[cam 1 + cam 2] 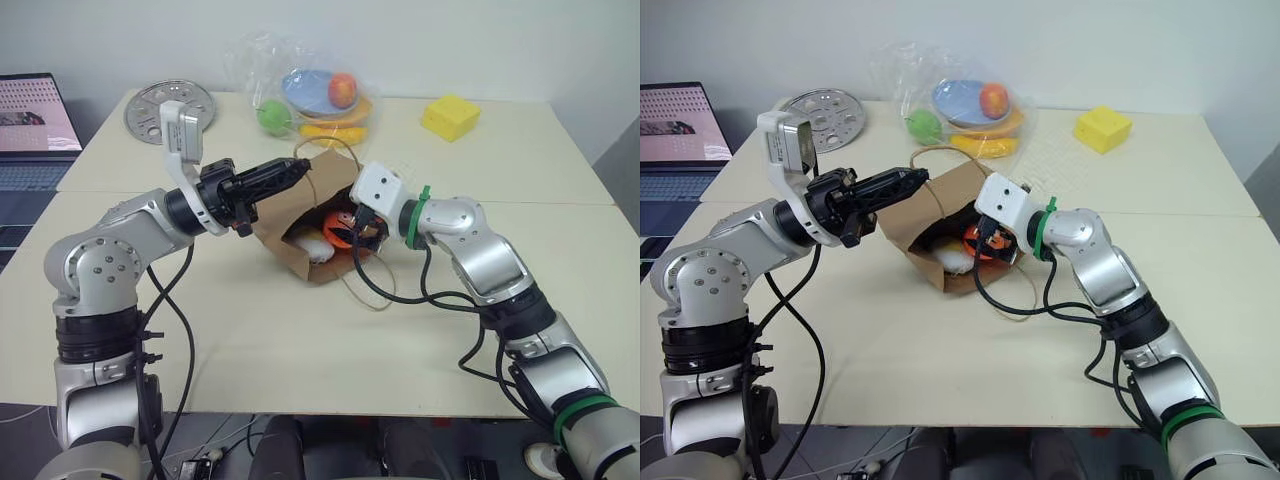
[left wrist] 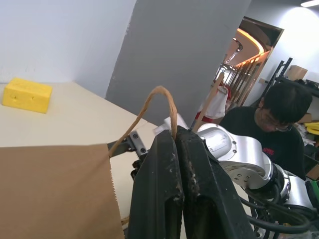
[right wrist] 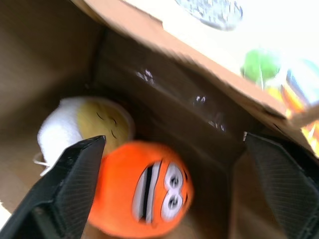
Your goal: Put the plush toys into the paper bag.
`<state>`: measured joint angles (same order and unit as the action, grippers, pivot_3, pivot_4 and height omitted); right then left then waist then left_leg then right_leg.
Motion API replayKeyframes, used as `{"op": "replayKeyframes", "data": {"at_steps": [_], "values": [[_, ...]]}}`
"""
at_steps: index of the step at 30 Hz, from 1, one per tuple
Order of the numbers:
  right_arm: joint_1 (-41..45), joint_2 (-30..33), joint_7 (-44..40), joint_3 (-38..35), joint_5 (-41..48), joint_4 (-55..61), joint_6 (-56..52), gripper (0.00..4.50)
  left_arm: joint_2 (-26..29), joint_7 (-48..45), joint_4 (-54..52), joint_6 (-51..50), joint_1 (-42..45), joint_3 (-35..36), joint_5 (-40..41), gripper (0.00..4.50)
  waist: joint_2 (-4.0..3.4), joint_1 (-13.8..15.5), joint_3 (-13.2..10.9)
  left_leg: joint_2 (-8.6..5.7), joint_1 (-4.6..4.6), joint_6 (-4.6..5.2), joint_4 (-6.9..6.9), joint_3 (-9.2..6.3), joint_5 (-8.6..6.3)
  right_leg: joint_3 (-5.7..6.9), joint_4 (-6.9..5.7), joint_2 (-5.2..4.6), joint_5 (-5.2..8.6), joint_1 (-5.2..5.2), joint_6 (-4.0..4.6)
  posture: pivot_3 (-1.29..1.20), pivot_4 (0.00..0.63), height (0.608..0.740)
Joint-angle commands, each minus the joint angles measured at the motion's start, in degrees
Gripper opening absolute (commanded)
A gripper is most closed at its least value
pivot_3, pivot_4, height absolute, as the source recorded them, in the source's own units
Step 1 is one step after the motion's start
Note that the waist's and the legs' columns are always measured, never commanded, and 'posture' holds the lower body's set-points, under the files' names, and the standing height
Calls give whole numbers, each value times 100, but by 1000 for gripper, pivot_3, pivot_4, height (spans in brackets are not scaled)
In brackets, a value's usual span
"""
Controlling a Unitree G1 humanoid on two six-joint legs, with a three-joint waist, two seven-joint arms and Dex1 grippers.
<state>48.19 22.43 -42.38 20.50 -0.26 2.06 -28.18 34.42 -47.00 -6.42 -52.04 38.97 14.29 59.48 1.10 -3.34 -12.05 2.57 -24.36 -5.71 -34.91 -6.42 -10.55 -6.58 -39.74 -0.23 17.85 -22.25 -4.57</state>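
Step in hand: the last toy is being let go inside the brown kraft paper bag [image 1: 300,225]; I judge the task almost finished.
Bag: it lies on its side on the pale desk [image 1: 300,370], its mouth turned toward the robot, near the clear plastic bag of shiny toy fruit [image 1: 310,100].
Left gripper [image 1: 295,172]: clenched on the thin tan twisted-cord handle [image 2: 162,107], holding the mouth raised and open.
Right gripper [image 3: 174,189]: reaching into the bag mouth, its black fingers [image 3: 75,174] spread wide apart, grasping nothing.
Orange toy: the orange round plush toy with a grinning face [image 3: 142,186] sits inside the bag between the spread fingers; whether one finger touches it I cannot tell.
Egg toy: the white-and-yellow egg-like plush toy [image 3: 87,127] lies deeper in the bag, touching the orange one.
Next move: the right gripper should draw straight back out of the mouth, fingers kept open, without dragging the orange toy or catching the paper edge.
After that: the left gripper may release the handle, gently, so the toys do not roll out.
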Motion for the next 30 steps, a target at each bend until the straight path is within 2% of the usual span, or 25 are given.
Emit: {"op": "replayKeyframes", "data": {"at_steps": [1,6,10,13,15,18,22,25,28,30], "values": [[-32,232,-327,-442,430,934,-303,4461,10,-30,-54,131,150,117,30,0,-1,8,-1,0,0,0,0,0,0,0,-1,0,0,0,0,0,150,740],[-562,1087,-1033,-1376,1560,2297,-1195,4461,-31,-10,-13,172,179,116,-3,0,0,64,0,-3,-3,0,0,-6,0,5,6,-3,0,3,0,0,150,740],[-1268,1574,-1065,-2043,2216,2767,-1877,4461,-26,-7,-17,182,173,132,-10,0,1,57,0,-2,-2,0,-1,-7,0,7,9,-2,0,7,0,0,150,740],[-1732,1732,-857,-2093,2273,2804,-2115,4461,-12,-8,-14,192,172,139,-9,0,1,36,0,-2,-1,1,-3,-6,0,6,7,-2,0,8,0,0,150,740],[-1996,1674,-501,-1846,1984,2527,-2101,4461,-6,-7,5,193,187,143,-9,0,0,-2,0,-2,1,1,-4,0,0,0,7,-1,1,6,0,0,150,740],[-2086,1216,21,-1387,1566,1619,-1809,4461,10,-21,21,206,205,138,-29,0,3,-42,2,0,5,1,-5,6,0,-6,7,2,1,7,-1,0,150,740],[-1897,730,187,-917,1229,702,-1341,4461,26,-18,7,212,199,142,-38,0,2,-47,1,0,5,1,-6,10,1,-12,5,3,1,4,-1,0,150,740],[-1802,542,191,-828,1172,350,-1213,4461,28,-6,-16,209,186,151,-31,0,2,-41,1,-1,3,1,-5,9,0,-12,4,2,1,3,-1,0,150,740],[-1713,424,137,-840,1240,169,-1297,3900,52,24,-75,201,151,178,-24,0,2,-33,1,-1,3,1,-3,6,0,-8,4,2,0,4,-1,0,150,740],[-1715,403,13,-936,1454,281,-1529,3227,68,54,-100,183,141,214,6,0,2,-29,1,-1,3,1,-3,4,0,-7,4,2,0,3,-1,0,150,740]]}}
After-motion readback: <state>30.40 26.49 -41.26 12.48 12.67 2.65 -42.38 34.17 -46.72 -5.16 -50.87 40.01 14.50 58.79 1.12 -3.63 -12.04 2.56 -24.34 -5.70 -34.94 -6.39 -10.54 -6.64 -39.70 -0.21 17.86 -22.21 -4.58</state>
